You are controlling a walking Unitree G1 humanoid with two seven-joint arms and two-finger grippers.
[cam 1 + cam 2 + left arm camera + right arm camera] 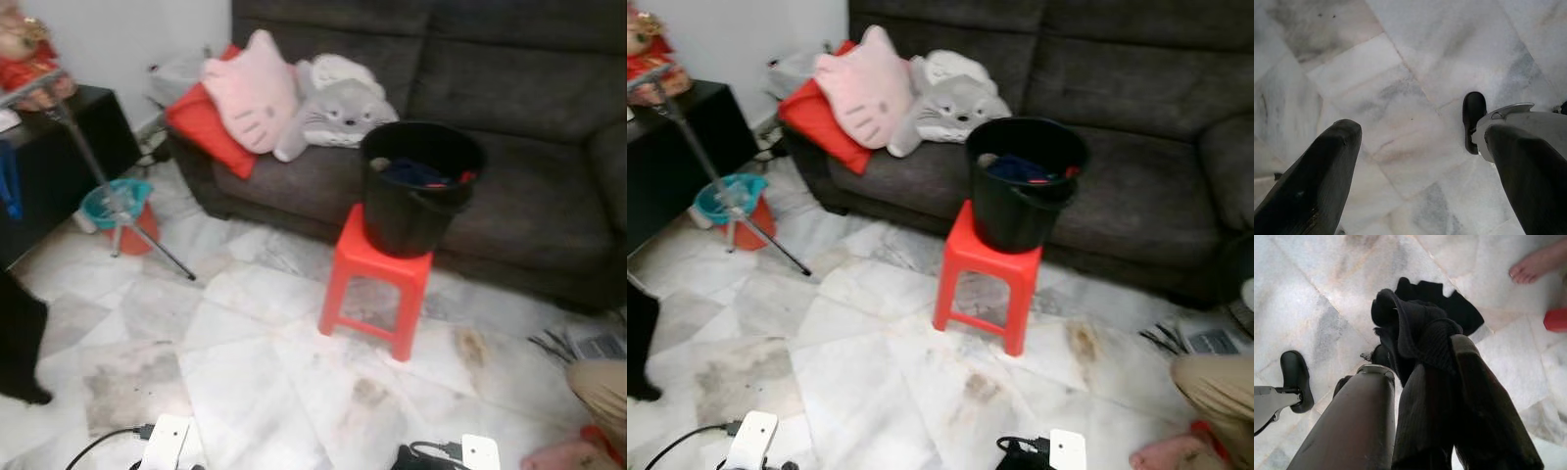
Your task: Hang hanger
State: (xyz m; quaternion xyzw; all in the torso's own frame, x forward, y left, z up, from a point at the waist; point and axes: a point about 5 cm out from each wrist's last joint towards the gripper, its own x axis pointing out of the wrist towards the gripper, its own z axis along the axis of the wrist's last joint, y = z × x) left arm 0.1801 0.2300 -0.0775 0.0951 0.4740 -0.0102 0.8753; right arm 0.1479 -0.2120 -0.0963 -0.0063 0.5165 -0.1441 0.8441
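Right gripper (1415,431) is clamped on a bunched black garment (1420,333), low over the marble floor (255,372), well short of the red stool (377,279) and its black bucket (416,186). Left gripper (1420,166) hangs spread, empty. No hanger visible, so hanging looks not yet started.

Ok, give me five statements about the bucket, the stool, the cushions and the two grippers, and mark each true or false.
1. The black bucket stands on the red stool. True.
2. The bucket is empty. False: blue and red items lie inside it.
3. The right gripper holds a dark cloth. True.
4. The left gripper is shut on a hanger. False: its fingers are apart, with bare marble floor between them.
5. The pink cat cushion lies on the floor. False: it rests on the grey sofa.
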